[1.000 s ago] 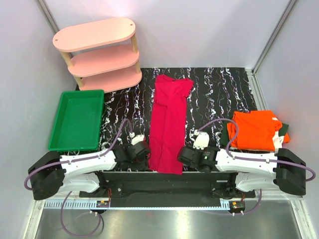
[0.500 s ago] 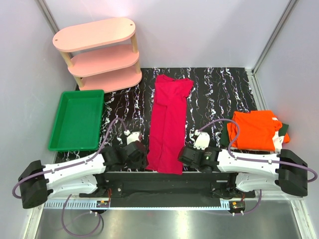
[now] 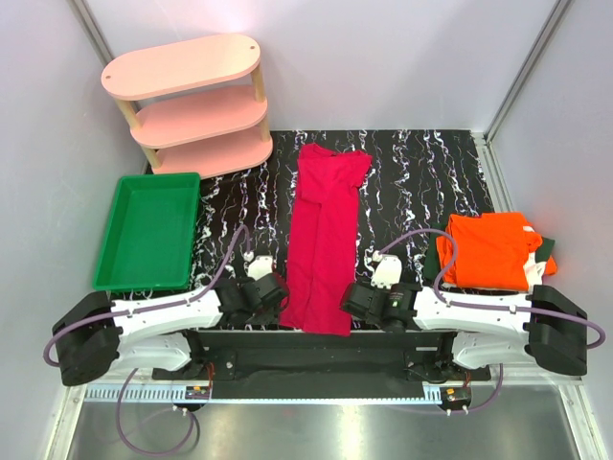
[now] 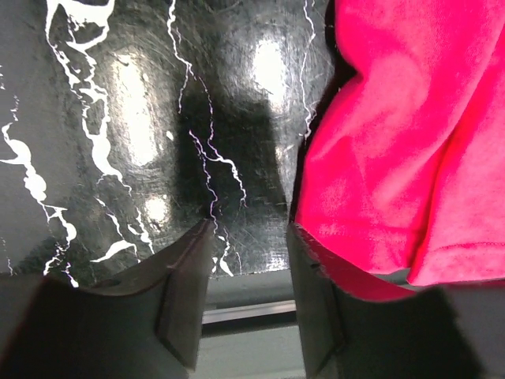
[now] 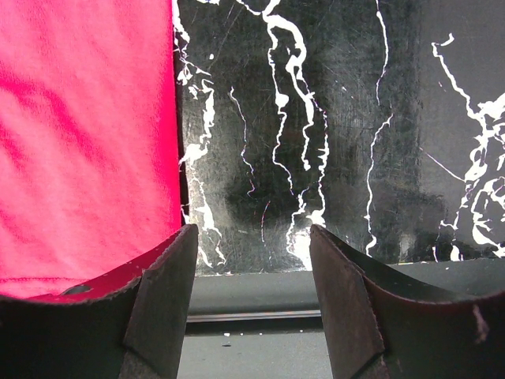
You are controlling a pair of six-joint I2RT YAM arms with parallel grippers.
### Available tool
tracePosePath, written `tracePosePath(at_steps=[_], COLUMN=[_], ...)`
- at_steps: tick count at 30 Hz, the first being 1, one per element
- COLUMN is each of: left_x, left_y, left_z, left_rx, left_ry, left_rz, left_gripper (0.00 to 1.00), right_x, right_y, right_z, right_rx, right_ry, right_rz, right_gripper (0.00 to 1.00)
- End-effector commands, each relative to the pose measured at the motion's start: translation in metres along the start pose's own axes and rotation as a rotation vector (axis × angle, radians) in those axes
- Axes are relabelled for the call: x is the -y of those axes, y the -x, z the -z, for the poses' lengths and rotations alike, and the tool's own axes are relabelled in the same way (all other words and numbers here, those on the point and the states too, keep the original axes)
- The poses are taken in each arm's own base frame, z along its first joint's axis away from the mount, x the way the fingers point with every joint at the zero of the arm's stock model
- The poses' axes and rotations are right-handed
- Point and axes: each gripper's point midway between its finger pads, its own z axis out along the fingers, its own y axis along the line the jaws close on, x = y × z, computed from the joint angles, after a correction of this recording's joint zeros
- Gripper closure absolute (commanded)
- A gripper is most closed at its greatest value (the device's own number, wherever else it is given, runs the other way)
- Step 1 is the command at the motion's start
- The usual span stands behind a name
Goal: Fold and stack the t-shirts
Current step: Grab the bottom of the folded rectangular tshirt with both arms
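A crimson t-shirt (image 3: pixel 324 240), folded into a long strip, runs down the middle of the table. At the right lies an orange t-shirt (image 3: pixel 488 251), folded, on top of a dark green one (image 3: pixel 547 246) of which only an edge shows. My left gripper (image 3: pixel 274 293) stands open at the near left corner of the crimson strip. In the left wrist view the cloth (image 4: pixel 410 158) lies just outside the right finger (image 4: pixel 316 308), and nothing is between the jaws. My right gripper (image 3: pixel 353 300) is open at the near right corner, with the cloth (image 5: pixel 87 142) beside its left finger (image 5: pixel 162 300).
A green plastic tray (image 3: pixel 148 230) sits at the left. A pink three-tier shelf (image 3: pixel 182 67) stands at the back left. The table's near edge lies directly under both grippers. Grey walls close in the left, the right and the back.
The left arm drew back to the left and then came back to the crimson shirt's near left corner. The right arm has barely moved.
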Motion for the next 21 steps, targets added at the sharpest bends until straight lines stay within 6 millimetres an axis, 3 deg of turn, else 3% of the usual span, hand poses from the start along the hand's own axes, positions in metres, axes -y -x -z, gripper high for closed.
tracePosePath(at_steps=[1,7,21], left_x=[0.016,0.025,0.029], left_y=[0.025,0.037,0.017], left_z=[0.017,0.028,-0.004], left_rx=[0.101,0.141,0.056], left_ry=[-0.077,-0.118,-0.05], left_rz=[0.031,0.022,-0.038], left_gripper=[0.51,0.49,0.49], right_x=[-0.012,-0.014,-0.012], right_y=[0.007,0.008,0.007], right_z=[0.005,0.004,0.003], right_rx=[0.02,0.023,0.025], right_ry=[0.028,0.024,0.025], right_rz=[-0.028,-0.021,-0.026], right_gripper=[0.34,0.34,0.34])
